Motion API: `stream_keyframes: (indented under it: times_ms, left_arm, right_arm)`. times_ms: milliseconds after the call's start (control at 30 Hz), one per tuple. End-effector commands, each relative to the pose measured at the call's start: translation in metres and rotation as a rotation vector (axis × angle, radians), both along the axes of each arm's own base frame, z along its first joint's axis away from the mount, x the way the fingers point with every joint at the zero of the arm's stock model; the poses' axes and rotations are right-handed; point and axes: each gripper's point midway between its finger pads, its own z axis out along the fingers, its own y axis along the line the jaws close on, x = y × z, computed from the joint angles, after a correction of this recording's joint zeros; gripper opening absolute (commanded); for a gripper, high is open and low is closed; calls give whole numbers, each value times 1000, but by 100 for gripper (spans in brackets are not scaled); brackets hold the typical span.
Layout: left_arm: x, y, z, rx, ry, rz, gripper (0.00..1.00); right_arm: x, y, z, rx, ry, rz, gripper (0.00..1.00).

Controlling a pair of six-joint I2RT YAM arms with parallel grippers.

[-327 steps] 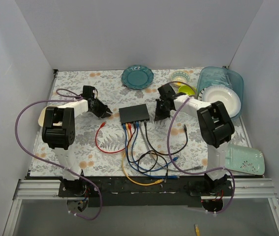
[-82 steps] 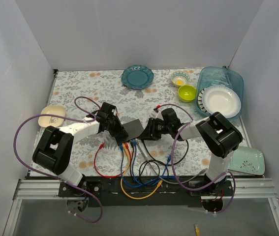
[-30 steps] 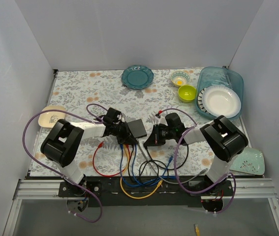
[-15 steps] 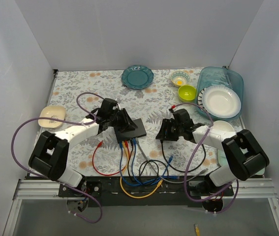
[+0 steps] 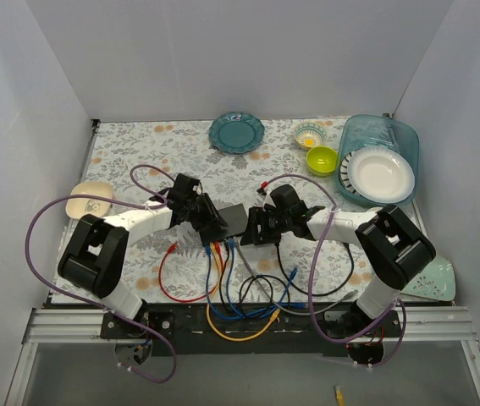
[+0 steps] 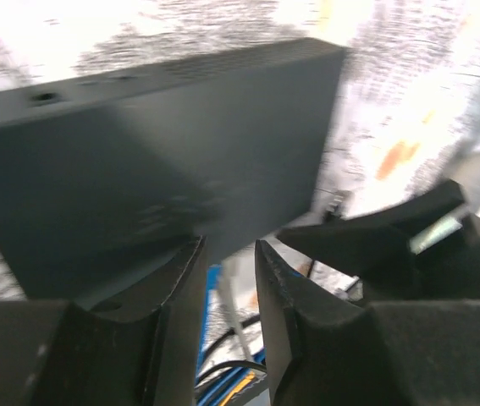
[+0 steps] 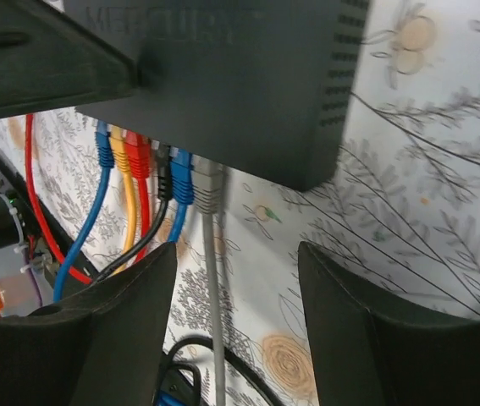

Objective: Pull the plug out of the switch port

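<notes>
Our wide-open right end effector [image 7: 235,254] is back at the switch port [image 7: 208,162], grey plug [image 7: 208,188] just ahead, unpulled; our narrow left end effector [image 6: 227,245] meets the switch [image 6: 155,152].

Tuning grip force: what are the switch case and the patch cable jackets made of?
Switch case: probably matte black plastic, maybe painted metal; dull sheen, side vent holes. Cable jackets: likely smooth PVC, slightly glossy, bending freely.

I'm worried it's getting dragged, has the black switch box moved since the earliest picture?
Yes. The switch box now sits farther from the teal plate, lower in the overhead view.
</notes>
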Motion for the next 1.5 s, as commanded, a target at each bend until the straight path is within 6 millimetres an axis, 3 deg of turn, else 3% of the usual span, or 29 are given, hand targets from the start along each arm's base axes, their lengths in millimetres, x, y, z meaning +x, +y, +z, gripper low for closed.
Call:
stream_keyframes:
  times_ms: [0,333,567,833,1000,1467]
  left_arm:
    - [-6,17,-18,47,52,34,27]
    - [-14,28,-25,65,70,26,25]
    - [-16,29,-24,63,66,19,24]
    - [-19,31,-25,67,69,10,23]
    - [-21,31,-26,67,74,7,23]
    - [-24,32,-24,61,59,-9,21]
  right_arm:
    - [-9,22,1,70,39,58,66]
    - [9,36,-17,90,98,-44,61]
    - [15,45,-17,155,136,-107,50]
    - [17,37,-30,173,199,-198,42]
    - [20,38,-22,267,216,-242,42]
    - [23,40,-29,307,291,-295,32]
